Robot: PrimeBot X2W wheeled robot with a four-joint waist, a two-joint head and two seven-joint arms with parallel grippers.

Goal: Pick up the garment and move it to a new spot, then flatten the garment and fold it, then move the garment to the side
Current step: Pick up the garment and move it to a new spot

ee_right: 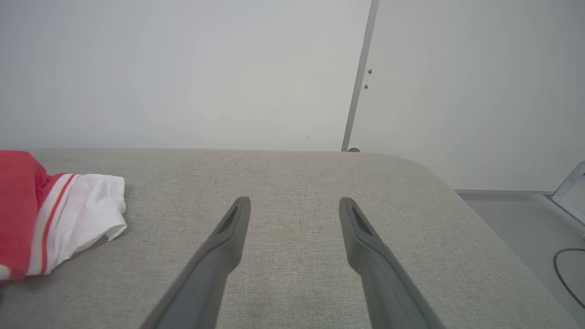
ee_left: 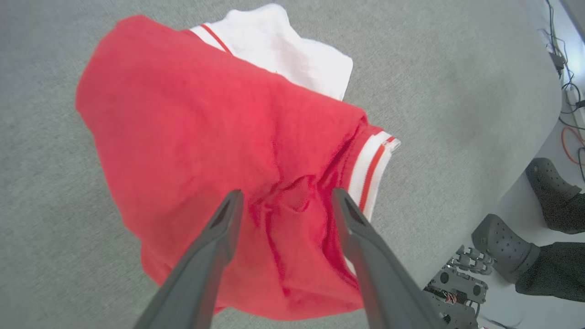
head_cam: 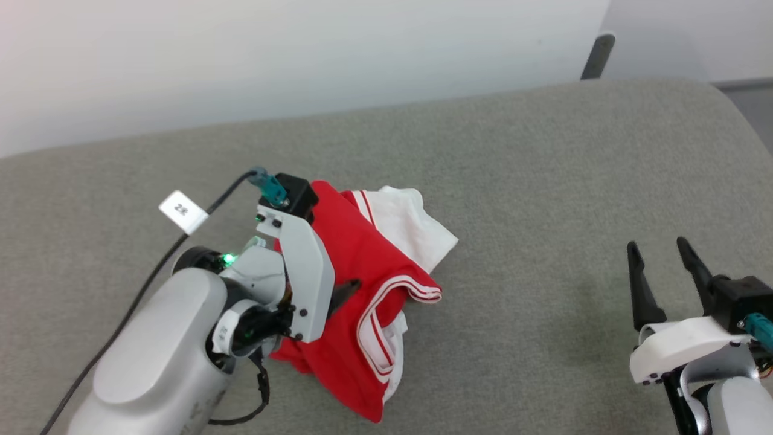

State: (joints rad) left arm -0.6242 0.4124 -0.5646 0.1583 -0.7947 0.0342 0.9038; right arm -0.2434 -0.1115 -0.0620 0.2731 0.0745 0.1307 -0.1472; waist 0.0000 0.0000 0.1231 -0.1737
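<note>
jersey, crumpled in a heap left of centre on the grey padded table, sits under the left hand, whose fingers are spread wide over a red fold, probably to pinch it for lifting, while the right hand hangs equally wide at lower right.

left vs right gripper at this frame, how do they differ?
The left gripper points down at the red shirt, with its fingers either side of a wrinkle. The right gripper is over the bare grey surface, well apart from the shirt. The left wrist is bent over the cloth, while the right fingers point out along the surface. Shared: both are open and nothing is clamped.
</note>
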